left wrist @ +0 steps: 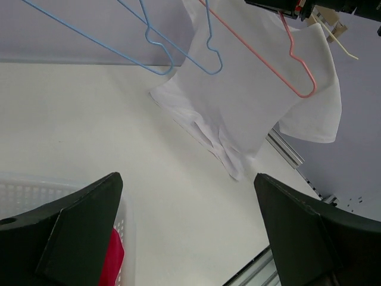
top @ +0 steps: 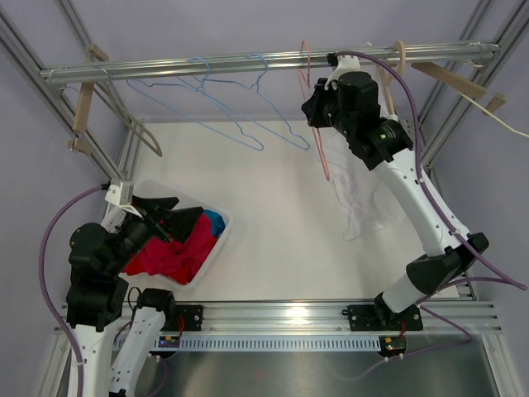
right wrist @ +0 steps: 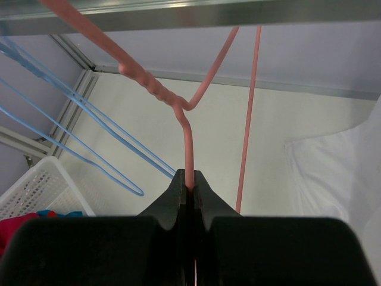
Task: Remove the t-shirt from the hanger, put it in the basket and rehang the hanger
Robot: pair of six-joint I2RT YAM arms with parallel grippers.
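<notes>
So, status: not done yet. Right gripper is pinched tight on the pink hanger, on the wire just below the twisted neck. The hook is up by the rail; whether it's seated on it I can't tell.

The white t-shirt hangs behind that hanger, under the right arm, and its lower part drapes toward the table. From the left wrist view, one long run of pink wire and its lower corner lie bare in front of the cloth. My read is that that side has slipped out and the shirt is caught higher up, near the other shoulder or the collar.

Left gripper has its fingers spread wide with nothing between them. It sits high over the white basket, which has red clothes in it, well apart from the shirt but looking straight at it.

What looks done:
- hanger secured by the right arm
- that hanger empty

What's left:
- get a hold on the fabric, likely with the left arm
- pull the shirt down
- drop it, presumably in the basket

Roughly the first half, at a guess.
</notes>
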